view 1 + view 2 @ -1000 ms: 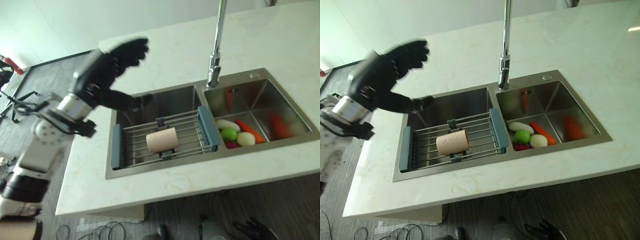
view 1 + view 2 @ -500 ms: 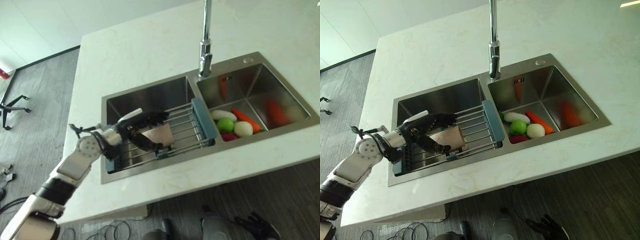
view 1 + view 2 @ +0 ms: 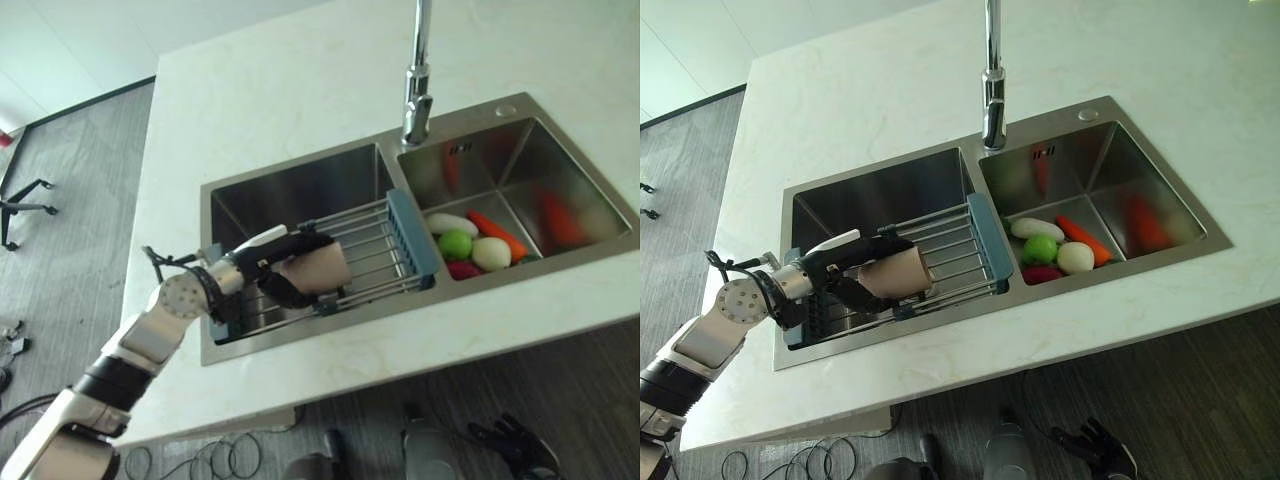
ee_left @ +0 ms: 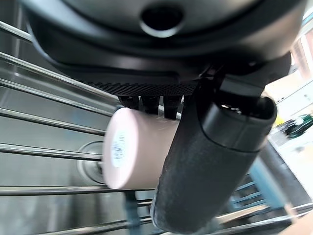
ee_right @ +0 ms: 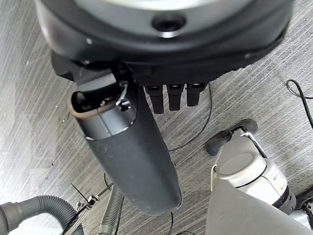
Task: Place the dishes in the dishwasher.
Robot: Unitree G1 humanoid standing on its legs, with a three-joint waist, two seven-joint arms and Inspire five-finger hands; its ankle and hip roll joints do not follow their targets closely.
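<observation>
A pale pink cup (image 3: 326, 268) lies on its side on the wire rack (image 3: 372, 240) that spans the left sink basin (image 3: 290, 195). My left hand (image 3: 272, 264) reaches in from the left, its fingers nearly straight along the cup's far side and its thumb under it. In the left wrist view the thumb (image 4: 205, 161) crosses the cup (image 4: 128, 152), and the fingers sit behind it. My right hand (image 3: 512, 443) hangs low beside the counter front, above the floor, fingers relaxed and holding nothing.
The rack has blue end pieces (image 3: 411, 233). Several vegetables (image 3: 470, 245) lie in the right basin, below the tall faucet (image 3: 418, 85). White counter (image 3: 300, 90) surrounds the sink. A grey-white appliance (image 5: 244, 178) and a hose stand on the floor.
A second ago my left hand was raised open over the counter. It came down onto the rack and is still open around the cup. The camera has shifted slightly.
</observation>
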